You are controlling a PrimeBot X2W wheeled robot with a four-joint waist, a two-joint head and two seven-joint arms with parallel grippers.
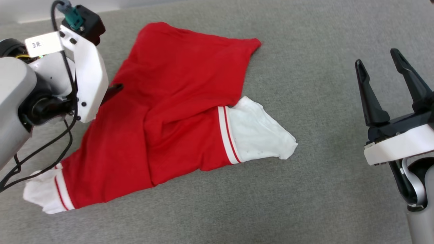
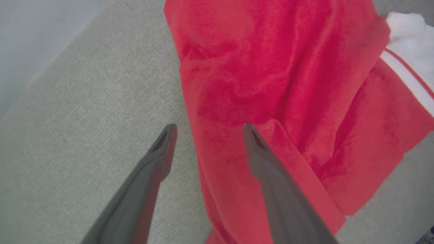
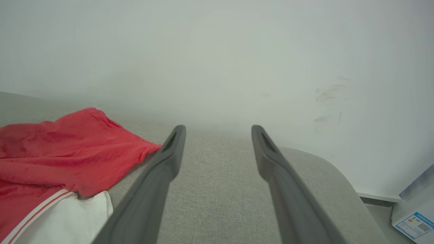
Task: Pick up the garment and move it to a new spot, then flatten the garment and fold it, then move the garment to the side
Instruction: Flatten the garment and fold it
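- The garment (image 1: pixel 169 112) lies on the grey cloth-covered surface (image 1: pixel 322 189), in the middle and to the left. It is not flat: the red body is doubled over itself, with long creases.
- One white sleeve (image 1: pixel 257 135) sticks out to the right, behind its striped trim (image 1: pixel 229 135). The other white sleeve (image 1: pixel 40 195) is at the near left corner.
- I judge the fabric to be thin, soft and very light. It will hang limp when lifted and will not keep any shape. It is not fragile, but it can slide and bunch on the surface.
- A good place to take hold is, I think, an outer edge or a corner, such as the far right corner or the shoulder beside a sleeve. A pinch in the middle would probably catch two layers together.
- The left gripper (image 2: pixel 208 130) is at the left edge of the garment. Its fingers stand wide apart and hold nothing. One finger is over the grey surface, the other is over the red fabric, and the edge runs between them. I cannot tell if the tips touch the cloth.
- The right gripper (image 1: pixel 378 61) is at the right side, well apart from the garment. Its fingers are also spread wide and empty, above the bare surface.
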